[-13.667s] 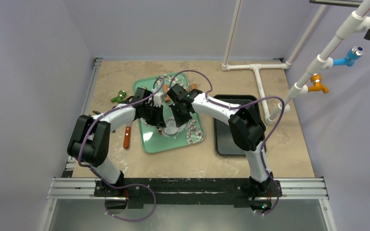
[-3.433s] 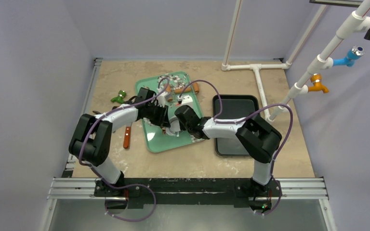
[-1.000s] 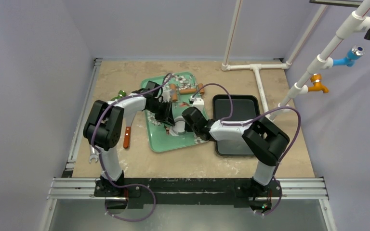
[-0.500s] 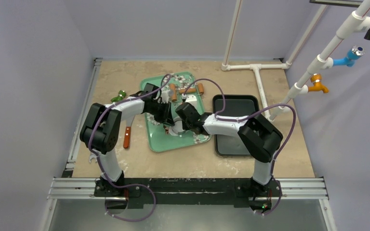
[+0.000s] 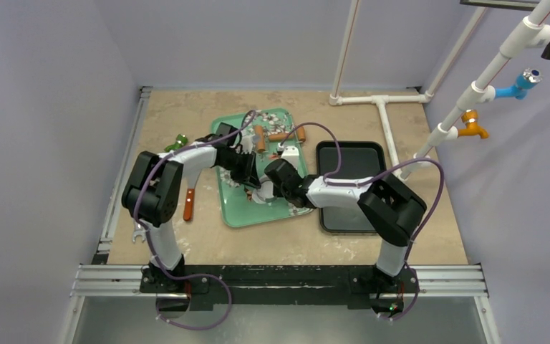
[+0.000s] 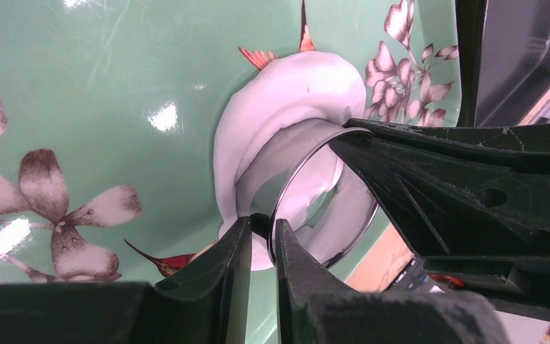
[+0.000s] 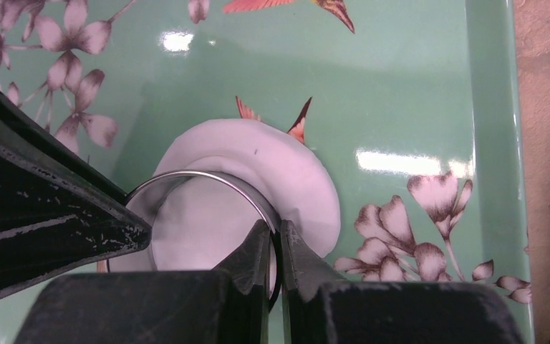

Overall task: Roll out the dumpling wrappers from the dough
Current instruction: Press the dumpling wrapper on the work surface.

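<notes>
Clamping the ring [image 6: 329, 215] wall with left fingers [image 6: 229, 272] and right fingers [image 7: 247, 276]. Likely needing even, level pressing into the dough [image 6: 286, 93].

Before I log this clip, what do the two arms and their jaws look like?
The left arm and right arm match: white tube links between bulky black joint housings. A purple cable loops loosely along each. The jaws are matte black plastic, wedge-shaped, scuffed with pale flecks. No logos are visible.
</notes>
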Tool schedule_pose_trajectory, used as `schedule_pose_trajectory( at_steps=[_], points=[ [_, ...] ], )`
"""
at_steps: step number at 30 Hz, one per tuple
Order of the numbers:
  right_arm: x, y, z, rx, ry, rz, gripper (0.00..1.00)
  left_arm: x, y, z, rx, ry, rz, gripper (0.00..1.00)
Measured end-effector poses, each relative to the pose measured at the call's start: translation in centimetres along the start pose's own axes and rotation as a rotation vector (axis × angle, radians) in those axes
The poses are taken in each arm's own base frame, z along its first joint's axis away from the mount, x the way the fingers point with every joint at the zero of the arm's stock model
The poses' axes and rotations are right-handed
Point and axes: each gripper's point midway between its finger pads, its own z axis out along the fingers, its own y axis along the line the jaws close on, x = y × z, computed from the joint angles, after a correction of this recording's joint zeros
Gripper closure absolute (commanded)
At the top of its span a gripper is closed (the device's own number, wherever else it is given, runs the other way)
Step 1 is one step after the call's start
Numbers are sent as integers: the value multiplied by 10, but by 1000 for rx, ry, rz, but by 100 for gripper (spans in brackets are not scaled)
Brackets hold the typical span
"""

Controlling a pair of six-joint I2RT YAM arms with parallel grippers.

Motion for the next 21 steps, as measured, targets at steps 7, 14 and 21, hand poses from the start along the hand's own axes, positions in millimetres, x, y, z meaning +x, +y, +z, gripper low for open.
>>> schedule_pose_trajectory(
  at_steps=[7, 14, 21],
  points=[
    [-6, -6, 6, 40, 65, -93, 100, 3, -2, 1, 7, -44, 40, 100],
    [0, -3, 2, -2, 73, -45, 100, -4, 0, 0, -2, 0, 0, 100],
    [6, 0, -4, 10, 36, 16, 100, -3, -1, 0, 13, 66, -32, 100]
  ],
)
